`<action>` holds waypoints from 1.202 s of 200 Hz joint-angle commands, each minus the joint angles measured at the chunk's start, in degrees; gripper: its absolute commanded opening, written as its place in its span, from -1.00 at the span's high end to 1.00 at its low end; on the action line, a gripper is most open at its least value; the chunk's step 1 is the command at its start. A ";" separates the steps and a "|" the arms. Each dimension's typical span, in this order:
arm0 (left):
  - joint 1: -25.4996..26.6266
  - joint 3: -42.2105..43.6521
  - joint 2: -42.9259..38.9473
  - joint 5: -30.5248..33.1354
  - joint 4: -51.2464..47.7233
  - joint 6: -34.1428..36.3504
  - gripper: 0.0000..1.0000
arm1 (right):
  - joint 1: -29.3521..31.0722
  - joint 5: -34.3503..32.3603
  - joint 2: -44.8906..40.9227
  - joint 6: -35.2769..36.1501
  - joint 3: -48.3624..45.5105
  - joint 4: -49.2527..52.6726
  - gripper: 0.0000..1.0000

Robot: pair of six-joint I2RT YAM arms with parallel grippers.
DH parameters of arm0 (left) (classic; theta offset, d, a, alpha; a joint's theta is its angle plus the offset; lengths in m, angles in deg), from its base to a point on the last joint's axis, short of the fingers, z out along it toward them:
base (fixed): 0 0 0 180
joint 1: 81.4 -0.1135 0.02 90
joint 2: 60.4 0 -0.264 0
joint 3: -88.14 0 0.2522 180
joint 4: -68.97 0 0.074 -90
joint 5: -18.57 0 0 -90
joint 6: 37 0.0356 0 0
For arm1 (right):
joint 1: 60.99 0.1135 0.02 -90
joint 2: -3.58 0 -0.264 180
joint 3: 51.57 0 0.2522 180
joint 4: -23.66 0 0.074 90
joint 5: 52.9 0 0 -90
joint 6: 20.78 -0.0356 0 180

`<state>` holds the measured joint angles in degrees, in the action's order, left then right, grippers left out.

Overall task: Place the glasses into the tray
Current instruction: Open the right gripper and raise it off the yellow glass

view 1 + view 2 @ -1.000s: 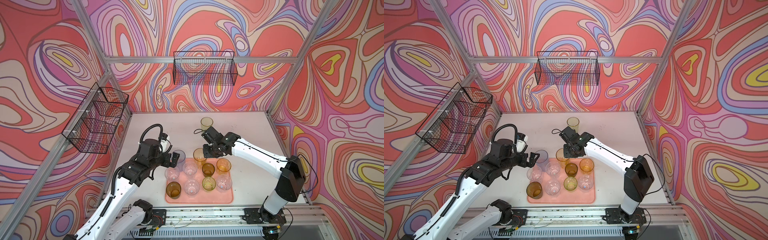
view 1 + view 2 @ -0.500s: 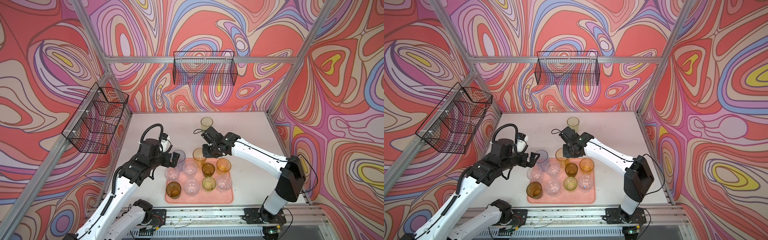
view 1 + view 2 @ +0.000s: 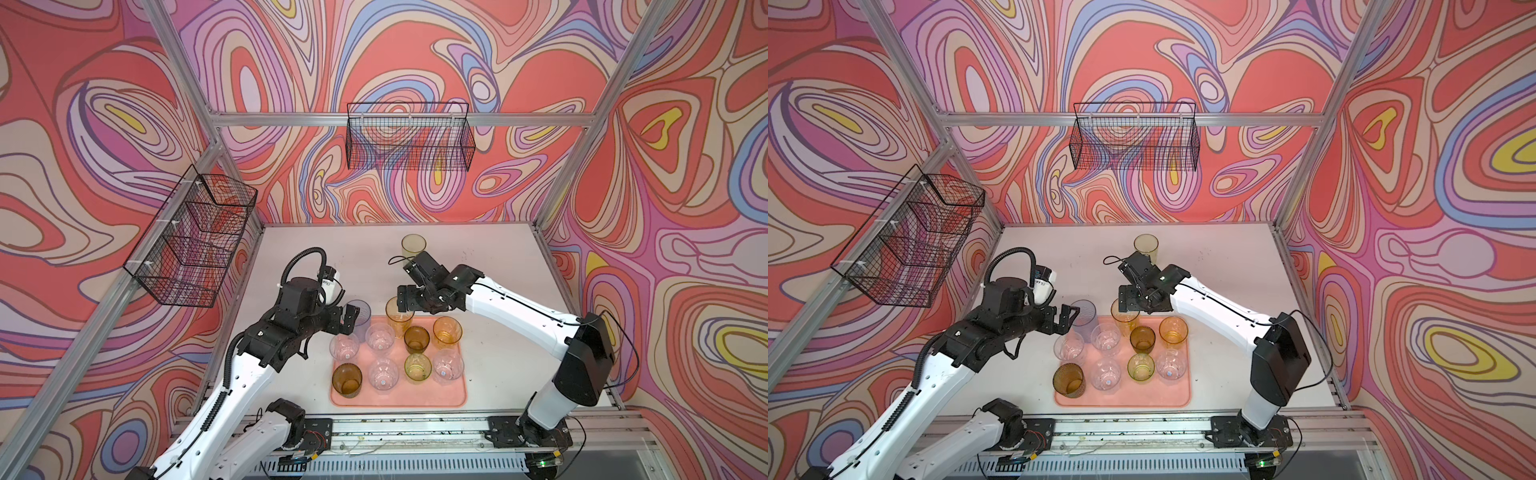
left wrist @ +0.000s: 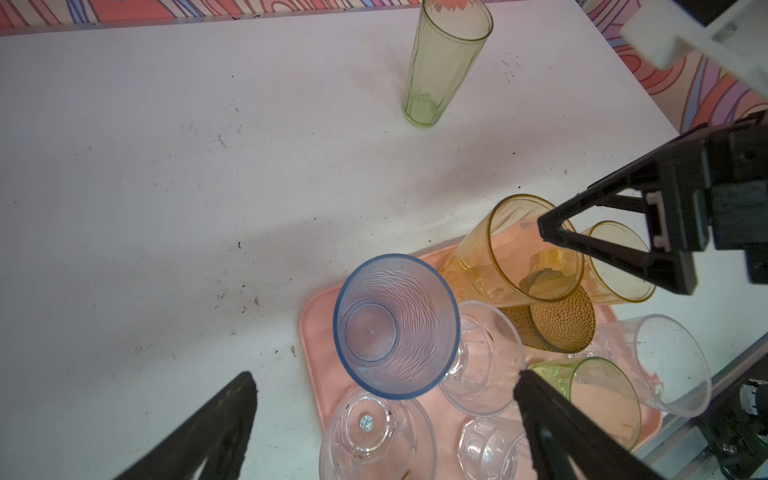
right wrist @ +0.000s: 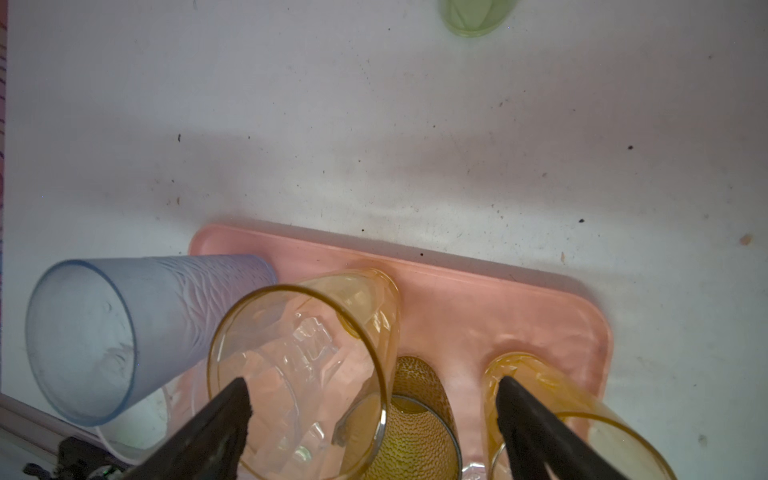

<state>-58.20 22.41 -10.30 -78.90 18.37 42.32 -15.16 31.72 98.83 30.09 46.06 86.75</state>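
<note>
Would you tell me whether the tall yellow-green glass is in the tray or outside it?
Outside: the yellow-green glass stands upright on the white table, well beyond the pink tray's far rim, alone.

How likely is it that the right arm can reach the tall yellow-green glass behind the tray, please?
Probably yes. The right gripper is open and empty over the tray, and the yellow-green glass stands upright on bare table just behind that arm's wrist, nothing between, though it must back up.

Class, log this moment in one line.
left gripper: open, at pale blue glass | right gripper: open, at tall yellow glass in tray | yellow-green glass: on table
</note>
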 commanded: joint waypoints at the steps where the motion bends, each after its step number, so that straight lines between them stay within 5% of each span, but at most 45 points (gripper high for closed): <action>1: -0.35 -0.02 -0.45 0.79 0.23 0.50 -1.00 | 0.26 -3.16 -2.46 -0.28 -0.03 -0.51 -0.97; 132: -0.32 -6.47 2.19 -5.42 -0.43 -8.98 -1.00 | -0.71 -8.49 -6.38 4.41 -1.02 -4.16 -0.96; 240: -0.34 -8.49 1.55 -7.56 -0.79 -13.84 -1.00 | -9.78 0.21 -2.72 9.07 1.23 -8.07 -0.97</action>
<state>-58.20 15.94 -8.20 -85.56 18.17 29.95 -23.27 28.79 95.11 37.61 45.67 80.47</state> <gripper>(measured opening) 0.999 0.984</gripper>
